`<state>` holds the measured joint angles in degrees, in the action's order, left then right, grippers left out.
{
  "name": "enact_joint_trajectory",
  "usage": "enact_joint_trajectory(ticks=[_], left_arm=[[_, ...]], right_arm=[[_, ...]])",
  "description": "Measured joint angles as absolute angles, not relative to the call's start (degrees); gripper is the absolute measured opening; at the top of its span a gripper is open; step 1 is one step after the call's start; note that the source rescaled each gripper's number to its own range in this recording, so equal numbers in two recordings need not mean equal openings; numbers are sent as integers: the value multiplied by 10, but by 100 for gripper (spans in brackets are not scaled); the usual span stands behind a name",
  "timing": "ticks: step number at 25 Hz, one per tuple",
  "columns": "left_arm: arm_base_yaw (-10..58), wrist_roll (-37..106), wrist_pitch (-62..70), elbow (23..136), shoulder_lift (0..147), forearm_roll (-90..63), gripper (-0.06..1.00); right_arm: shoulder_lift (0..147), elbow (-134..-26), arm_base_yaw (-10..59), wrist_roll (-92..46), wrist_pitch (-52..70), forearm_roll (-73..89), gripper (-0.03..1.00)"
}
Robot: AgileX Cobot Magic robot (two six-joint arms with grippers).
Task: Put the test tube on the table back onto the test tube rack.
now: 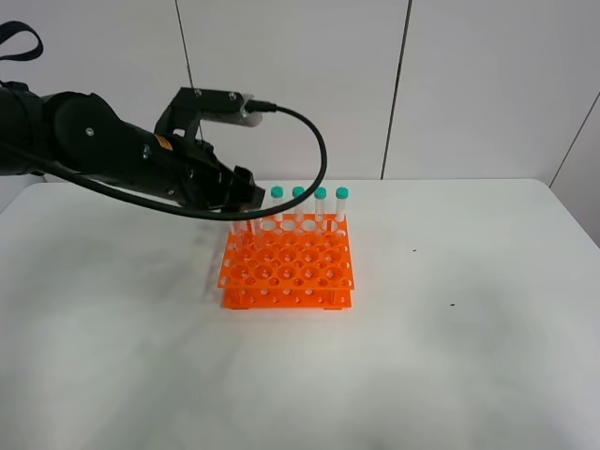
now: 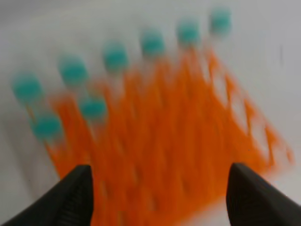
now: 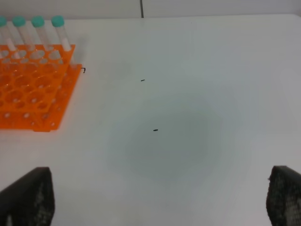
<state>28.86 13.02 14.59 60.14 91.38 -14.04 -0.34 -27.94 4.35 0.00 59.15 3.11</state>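
Left end effector (image 1: 246,202) above test tube rack (image 1: 288,272)

1. Exterior high view: bright, even, diffuse lighting; sharp focus; only a faint shadow on the table (image 1: 450,356) beside the test tube rack (image 1: 287,265).
2. Left wrist view: heavy blur — rack and teal caps (image 2: 115,57) smeared.
3. Right wrist view: sharp, evenly lit — no glare.
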Motion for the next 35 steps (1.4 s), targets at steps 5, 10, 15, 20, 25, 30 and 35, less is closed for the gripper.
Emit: enact_joint_trajectory(ticks=[5,10,15,20,25,30,35], left_arm=[[283,133,328,656,951,-140,74],[238,120,444,758,1009,-139,74],[158,71,510,815,1037,-64,74],[81,30,556,823,1041,0,74],[44,26,618,823,1041,6,74],[42,26,672,823,1041,7,74],[42,26,672,795,1020,7,74]], right_arm=[[-3,-279,44,0,592,31,100],[-3,-279,44,0,592,31,100],[-3,-279,44,0,592,31,100],[-3,-279,44,0,592,31,100],[-3,-279,44,0,592,31,100],[-3,-279,44,0,592,31,100],[-3,-279,44,0,592,31,100]])
